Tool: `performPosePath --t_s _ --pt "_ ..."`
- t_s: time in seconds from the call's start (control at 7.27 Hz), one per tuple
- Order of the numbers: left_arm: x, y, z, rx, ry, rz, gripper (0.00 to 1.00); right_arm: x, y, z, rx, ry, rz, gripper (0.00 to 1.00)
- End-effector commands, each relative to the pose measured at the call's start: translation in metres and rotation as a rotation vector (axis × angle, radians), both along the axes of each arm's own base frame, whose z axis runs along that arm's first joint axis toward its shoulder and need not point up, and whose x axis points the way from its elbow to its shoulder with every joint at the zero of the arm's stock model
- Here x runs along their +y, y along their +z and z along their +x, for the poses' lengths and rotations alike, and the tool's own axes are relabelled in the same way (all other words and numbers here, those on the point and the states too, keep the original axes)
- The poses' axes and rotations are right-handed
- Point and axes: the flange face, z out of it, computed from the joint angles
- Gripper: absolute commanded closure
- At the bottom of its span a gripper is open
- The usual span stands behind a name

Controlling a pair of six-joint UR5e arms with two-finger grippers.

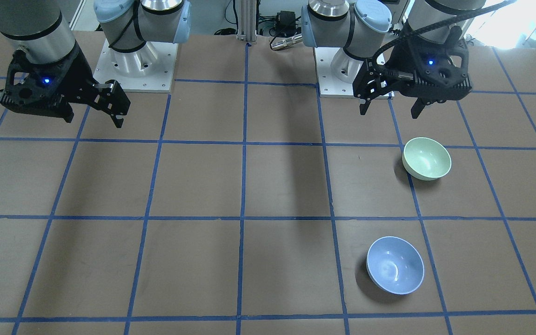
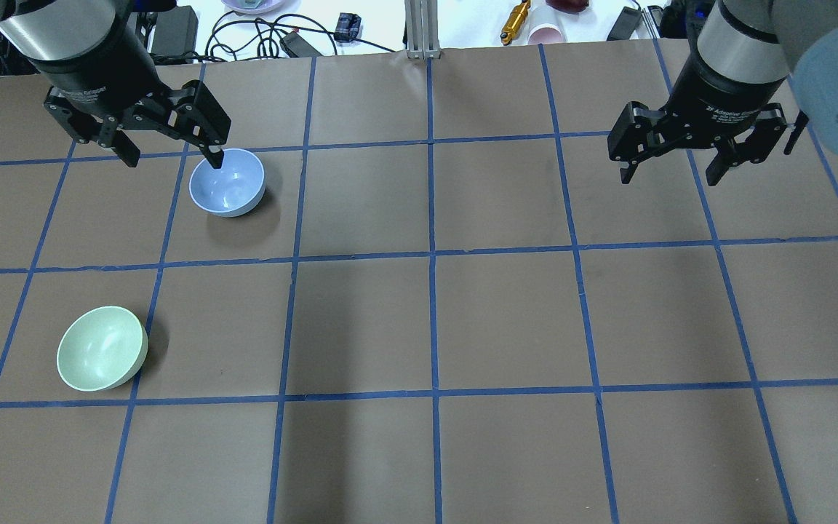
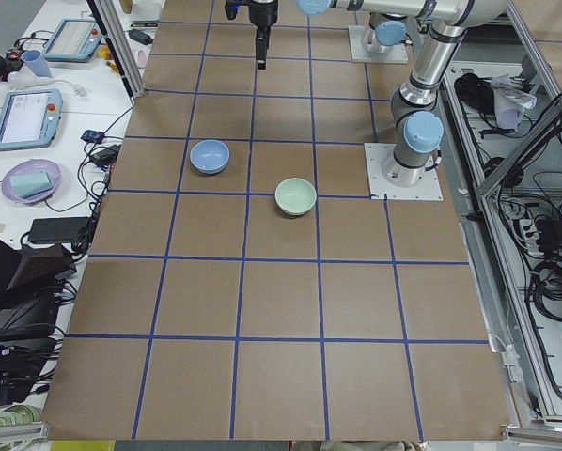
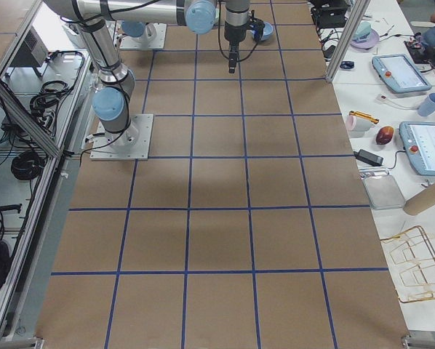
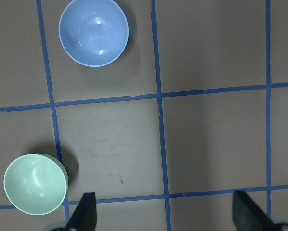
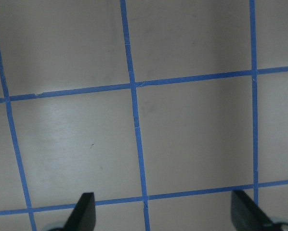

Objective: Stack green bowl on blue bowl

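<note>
The pale green bowl [image 2: 102,348] stands upright on the brown table, on my left side near the robot; it also shows in the front view [image 1: 426,158] and the left wrist view [image 5: 35,184]. The blue bowl [image 2: 228,182] stands upright about one grid square further out [image 1: 395,264] [image 5: 93,32]. The bowls are apart and both are empty. My left gripper [image 2: 168,149] [image 1: 391,109] is open and empty, high above the table, touching neither bowl. My right gripper [image 2: 673,171] [image 1: 94,122] is open and empty, high over the table's other side.
Blue tape lines [image 2: 431,255] divide the table into squares. The two arm bases [image 1: 135,60] [image 1: 342,65] stand at the robot's edge. Cables, a gold cylinder [image 2: 515,20] and a cup lie beyond the far edge.
</note>
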Motion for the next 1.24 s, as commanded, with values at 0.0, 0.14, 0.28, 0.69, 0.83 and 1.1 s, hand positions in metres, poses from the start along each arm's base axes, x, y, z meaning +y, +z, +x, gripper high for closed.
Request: performPosePath --t_s 0.0,0.14,0.28,0.69,0.83,1.1 --pt "0.002 0.003 0.000 -0.004 0.000 -0.004 0.00 0.000 0.000 0.000 0.000 0.000 0.000 0.00" --pt "0.003 0.003 0.001 -0.004 0.002 -0.004 0.00 0.000 0.000 0.000 -0.002 0.000 0.000 0.00" --pt "0.002 0.004 0.002 -0.003 0.005 -0.004 0.00 0.000 0.000 0.000 0.000 0.000 0.000 0.00" --pt "0.003 0.005 0.003 0.009 0.006 -0.005 0.00 0.000 0.000 0.000 0.000 0.000 0.000 0.00" --pt "0.003 0.003 0.003 0.012 0.008 -0.001 0.00 0.000 0.000 0.000 0.000 0.000 0.000 0.00" --pt "0.001 -0.002 0.019 0.011 0.002 0.011 0.00 0.000 0.000 0.000 0.000 0.000 0.000 0.00"
